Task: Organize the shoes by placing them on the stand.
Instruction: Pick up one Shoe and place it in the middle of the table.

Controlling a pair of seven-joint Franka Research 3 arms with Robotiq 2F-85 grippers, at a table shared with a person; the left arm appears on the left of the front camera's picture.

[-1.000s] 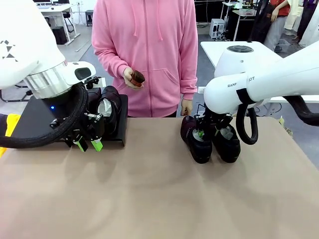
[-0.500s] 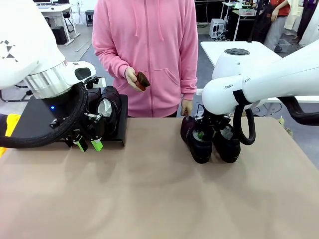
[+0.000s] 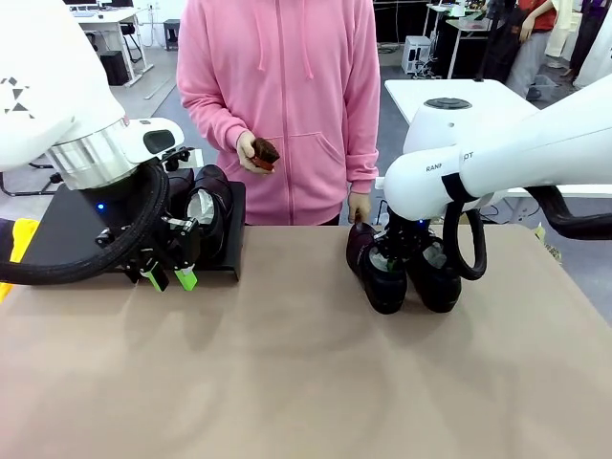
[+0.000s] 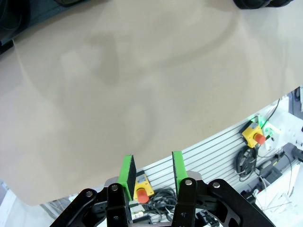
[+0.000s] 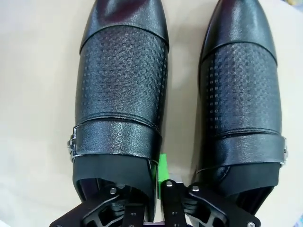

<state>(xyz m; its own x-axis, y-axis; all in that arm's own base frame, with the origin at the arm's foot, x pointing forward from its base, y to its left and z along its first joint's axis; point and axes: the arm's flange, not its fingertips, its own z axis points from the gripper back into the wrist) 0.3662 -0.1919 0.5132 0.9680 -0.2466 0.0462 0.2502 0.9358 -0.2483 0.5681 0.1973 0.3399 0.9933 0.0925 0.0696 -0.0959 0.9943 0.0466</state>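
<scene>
Right of the stand (image 3: 67,225), front view: loose pair of shoes (image 3: 435,285) on the table (image 3: 306,363), well apart from it; two stowed shoes (image 3: 206,206) already on it. Right gripper (image 3: 385,256) sits low on the stand-side shoe (image 3: 368,258). Left gripper (image 3: 170,278) hangs just before the stand. Left wrist view: left gripper (image 4: 150,170) gapes, empty (idle). Right wrist view: right gripper (image 5: 154,178) pinches the stand-side shoe (image 5: 120,85) at its collar. Grasp step; next, I judge, lift clear and carry stand-ward.

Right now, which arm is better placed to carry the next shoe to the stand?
Right. Its pincer is shut on a shoe at the collar; the left pincer hangs open and empty by the stand, away from that shoe.
</scene>
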